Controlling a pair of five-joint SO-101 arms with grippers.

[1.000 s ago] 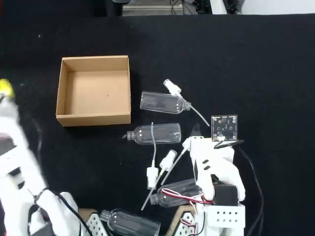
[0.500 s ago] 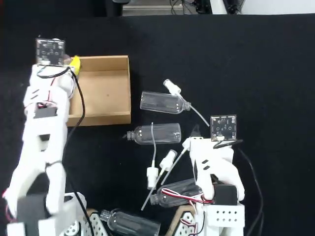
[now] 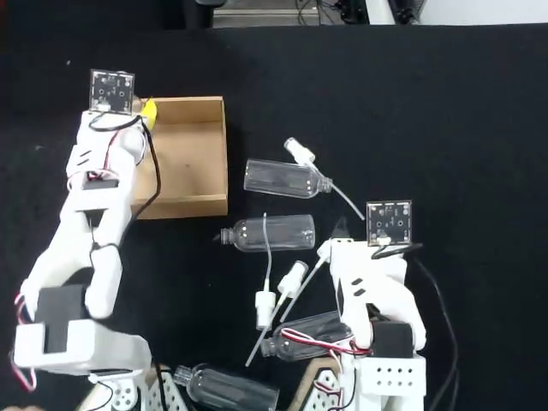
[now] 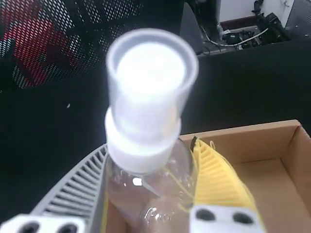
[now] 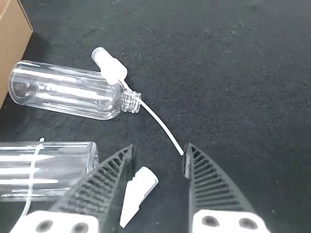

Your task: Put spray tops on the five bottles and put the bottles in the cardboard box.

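The left pincer (image 4: 150, 148) was clamped on a clear bottle (image 4: 146, 187) already wearing its white spray top (image 4: 148, 82), held above one corner of the cardboard box (image 3: 193, 205). The right pincer (image 5: 159, 149) stood partly open low over the black table (image 3: 445, 111), a loose spray top (image 5: 138, 189) lying between its fingers. An uncapped bottle (image 5: 63, 94) lay just beside it.

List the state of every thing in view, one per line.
Left gripper: shut on the capped bottle.
Capped bottle: held, spray top on.
Right gripper: open, holding nothing.
Cardboard box: open-topped.
Four loose bottles: lying flat, untopped.
Four loose spray tops: lying unattached.
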